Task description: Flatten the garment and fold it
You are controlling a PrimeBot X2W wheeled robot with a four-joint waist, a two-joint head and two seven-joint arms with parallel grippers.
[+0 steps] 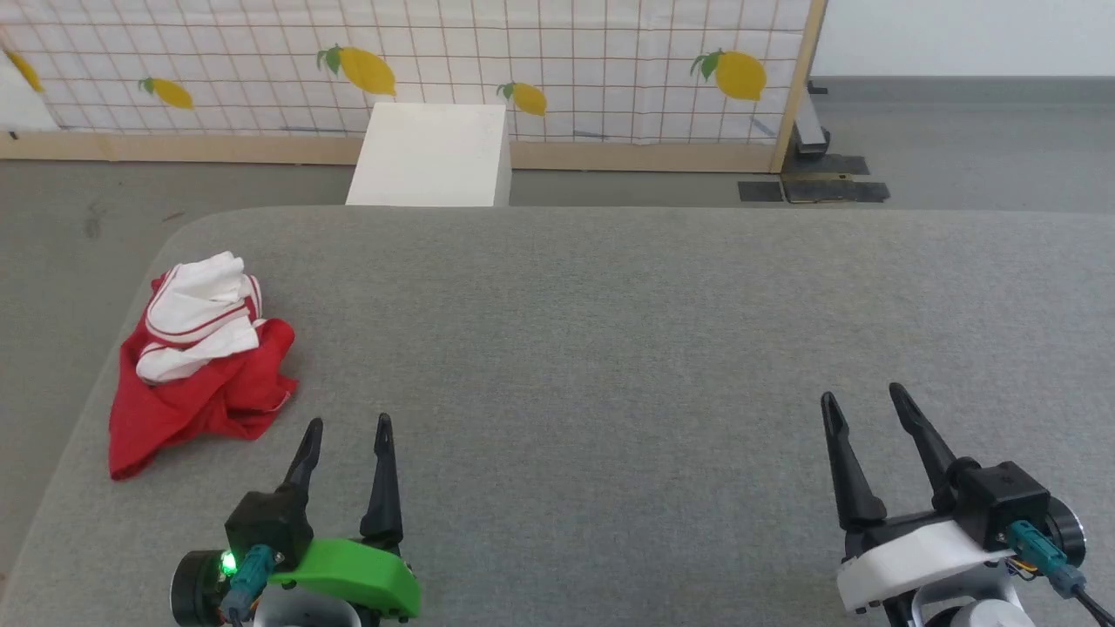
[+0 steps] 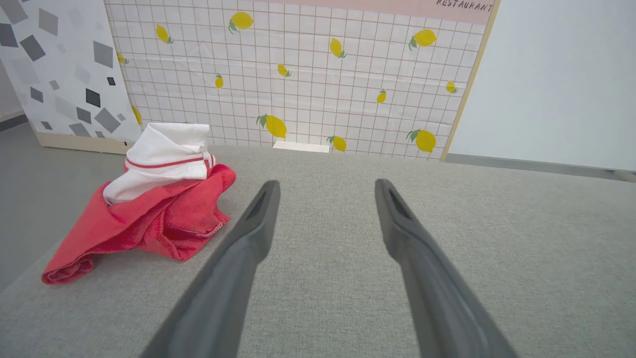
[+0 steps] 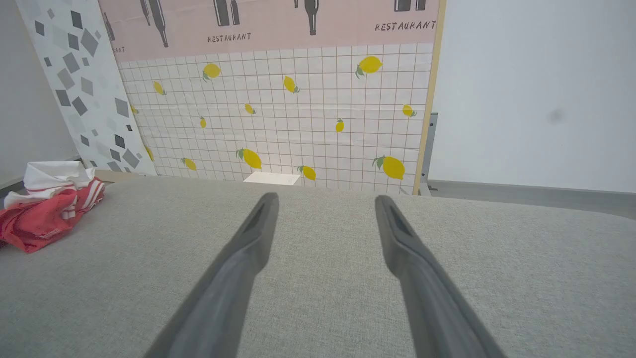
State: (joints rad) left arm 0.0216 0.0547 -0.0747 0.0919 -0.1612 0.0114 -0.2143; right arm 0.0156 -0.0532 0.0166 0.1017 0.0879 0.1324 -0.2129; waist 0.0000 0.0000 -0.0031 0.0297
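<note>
On the grey fabric worktop (image 1: 610,348) the garment (image 1: 196,366) lies crumpled near the left edge, white panel uppermost, while the left gripper (image 1: 348,421) near it and the right gripper (image 1: 861,393) well apart both stand spread, empty, well above the surface.

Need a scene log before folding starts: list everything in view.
fabric-covered surface: one, grey, foreground
jersey: one, red and white, crumpled near its left edge
box: one, white, beyond its far edge
lemon-print panel: one, white and yellow, background
speckled panel: one, white and grey, beside lemon-print panel
left gripper: one, dark, green mount, lower left, jaws open
right gripper: one, dark, white mount, lower right, jaws open
</note>
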